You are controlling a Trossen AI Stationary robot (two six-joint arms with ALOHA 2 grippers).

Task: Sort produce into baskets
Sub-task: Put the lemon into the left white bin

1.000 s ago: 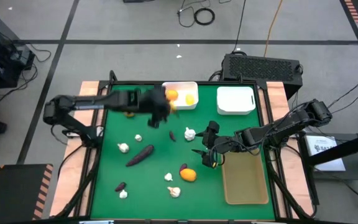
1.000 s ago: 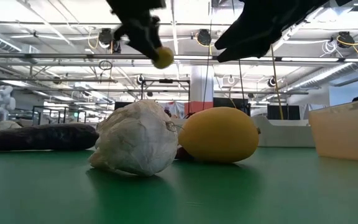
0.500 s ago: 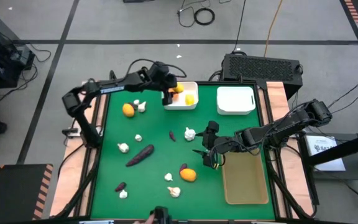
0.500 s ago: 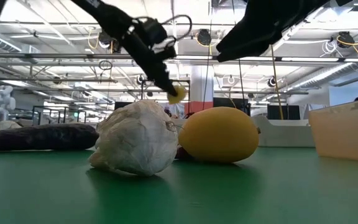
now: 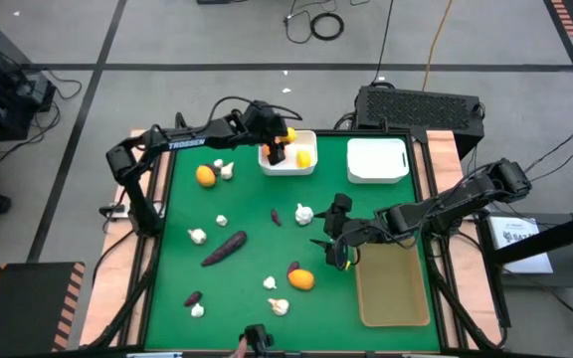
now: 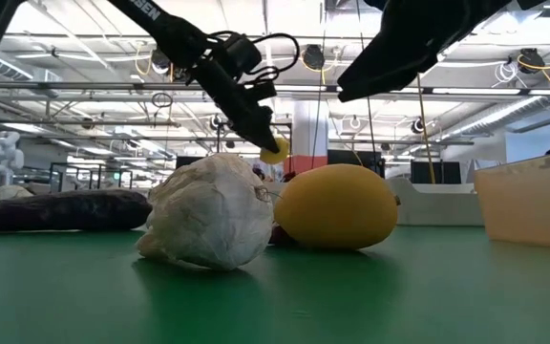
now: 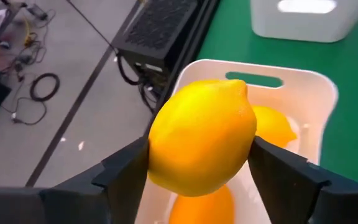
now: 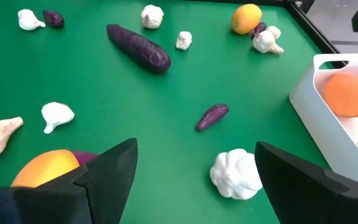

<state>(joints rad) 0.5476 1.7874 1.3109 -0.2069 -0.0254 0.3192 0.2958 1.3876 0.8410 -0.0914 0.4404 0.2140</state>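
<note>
A green-topped table [image 5: 257,268] with pale wooden side rails stands on a grey workshop floor, with a black box with a grille [image 5: 418,106] behind its far edge. At that far edge sit two white rounded-square plastic bins: the left bin [image 5: 301,167] holds orange-yellow fruits, and the right bin [image 5: 377,161] sits just beside it. A flat tan-olive rectangular tray [image 5: 393,286] lies near the table's right front.

The left gripper [image 5: 275,146] reaches over the left bin. In the left wrist view its fingers [image 7: 126,171] press on both sides of a rounded yellow lemon-like fruit [image 7: 202,135], which hangs above the bin's opening, over two more fruits inside.

The right gripper [image 5: 334,242] hovers high over the middle of the table, near the tray's far left corner, its fingers spread wide with nothing between them.

Loose on the green lie a long dark purple piece [image 5: 224,248], several lumpy white garlic-like bulbs [image 5: 304,213], short purple pieces [image 5: 275,217], an orange fruit [image 5: 205,176] near the left rail and another orange fruit [image 5: 301,280] toward the front.
</note>
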